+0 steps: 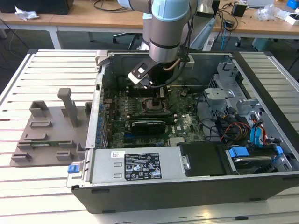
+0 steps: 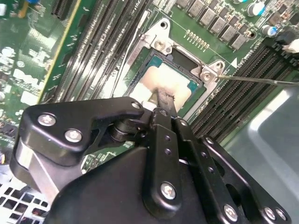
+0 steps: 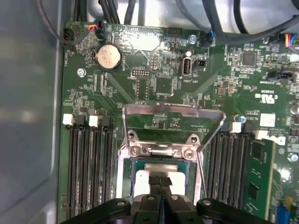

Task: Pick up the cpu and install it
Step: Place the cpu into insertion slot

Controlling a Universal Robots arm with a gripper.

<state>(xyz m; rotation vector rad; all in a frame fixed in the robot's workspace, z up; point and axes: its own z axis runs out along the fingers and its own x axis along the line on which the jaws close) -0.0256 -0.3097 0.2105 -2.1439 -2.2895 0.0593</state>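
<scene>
Hand (image 3: 159,181), clenched empty, stands directly over the cpu (image 3: 140,179), fingertips (image 3: 155,184) touching its top plate inside the socket frame (image 3: 161,150).

Bright, even room light; glare washes out cpu (image 2: 154,81) top (second wrist view); case (image 1: 187,196) interior dimmer.

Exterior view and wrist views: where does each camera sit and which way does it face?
Exterior view: off the arm, looking down into the computer case; arm shows.
First wrist view: on the arm, facing the motherboard; gripper shows.
Second wrist view: on the arm, facing the socket; gripper shows.
Wrist views share the cpu.
</scene>
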